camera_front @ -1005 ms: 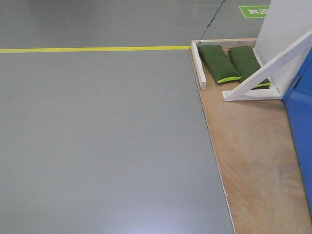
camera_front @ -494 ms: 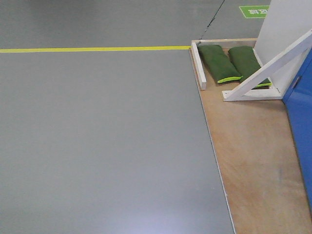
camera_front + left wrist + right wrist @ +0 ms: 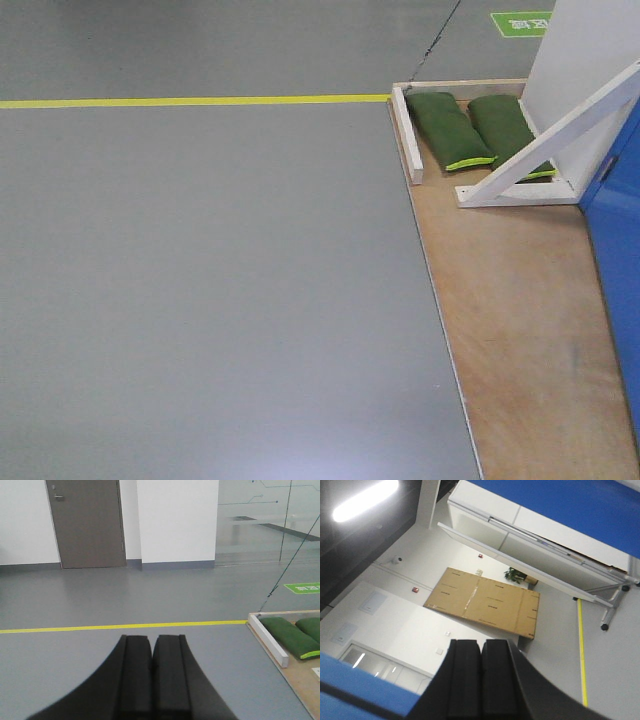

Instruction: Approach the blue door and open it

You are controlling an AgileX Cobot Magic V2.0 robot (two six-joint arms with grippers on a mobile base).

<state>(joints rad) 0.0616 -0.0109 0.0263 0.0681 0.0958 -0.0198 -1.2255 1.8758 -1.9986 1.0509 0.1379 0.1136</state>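
**Change since previous record:** none of note in the front view. The blue door point(image 3: 618, 270), plywood platform point(image 3: 520, 330) and sandbags point(image 3: 448, 128) sit where they sat a second ago.

**Blue door:** glossy, bright blue flat panel. Only a lower strip shows, at the right edge of the front view. It stands on the plywood platform, just beside the foot of the white brace point(image 3: 545, 140). A small dark fitting, perhaps the handle, shows near the top of the strip.

**Left gripper** point(image 3: 152, 645): matt black, with curved outer shells. The flat pads are pressed together with nothing between them. It is held level above the grey floor point(image 3: 200, 300).

**Right gripper** point(image 3: 481, 650): same build, with its pads likewise clamped on nothing. It is rolled onto its side, pointing roughly level across the room. Blue surfaces cross two corners of this view; I cannot tell whether they are the door.

**Writing:**
- Green floor sign point(image 3: 522, 22): white characters, cut off and unreadable.
- Cardboard sheet point(image 3: 482, 601): faint print, illegible.

**Materials and shapes:**
- Grey floor: smooth, with a slight sheen.
- Yellow line point(image 3: 190, 101): a thin straight stripe that meets the platform's corner.
- Plywood platform: pale brown with visible grain and a straight edge.
- White batten point(image 3: 406, 135): square-section painted wood, lying along the platform's edge.
- Sandbags: two dark green fabric pillows with lime trim, lying side by side between the batten and the white panel point(image 3: 590, 50).
- White brace: a painted diagonal strut that leans against the white panel.
- Grey-brown door point(image 3: 87, 525): plain and matt, in the far wall.
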